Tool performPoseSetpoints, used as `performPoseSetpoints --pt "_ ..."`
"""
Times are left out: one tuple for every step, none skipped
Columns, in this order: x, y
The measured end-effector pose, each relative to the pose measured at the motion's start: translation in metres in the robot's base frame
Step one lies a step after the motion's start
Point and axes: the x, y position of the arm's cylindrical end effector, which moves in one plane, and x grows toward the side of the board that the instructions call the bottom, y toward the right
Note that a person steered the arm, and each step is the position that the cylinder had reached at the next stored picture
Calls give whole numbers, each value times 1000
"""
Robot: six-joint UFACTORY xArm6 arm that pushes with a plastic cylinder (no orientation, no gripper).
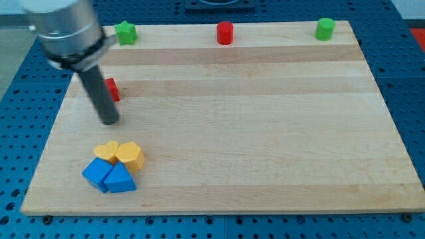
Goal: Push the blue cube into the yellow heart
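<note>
Cube (97,173), blue, diamond-turned, touching yellow heart (106,151)

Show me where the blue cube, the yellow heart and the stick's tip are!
blue cube (97,174), camera view, on its top face.
yellow heart (107,151), camera view, on its top face, touching the cube's upper edge.
my tip (109,121), camera view, at the rod's very end, above the cluster.

Blue cube (98,174) sits low at the view's bottom left of the board, turned so one corner points toward the view's bottom, top face bright. The yellow heart (106,151) lies flat at about one o'clock from it, touching its upper edge, lobes toward the view's top left. Both rest upright on the wood, close to the board's left edge.
</note>
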Motion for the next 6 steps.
performPoseSetpoints --pt "8 -56" --pt "44 -81" --pt "96 -67" --pt "138 -10" --pt "155 13" --pt "136 5"
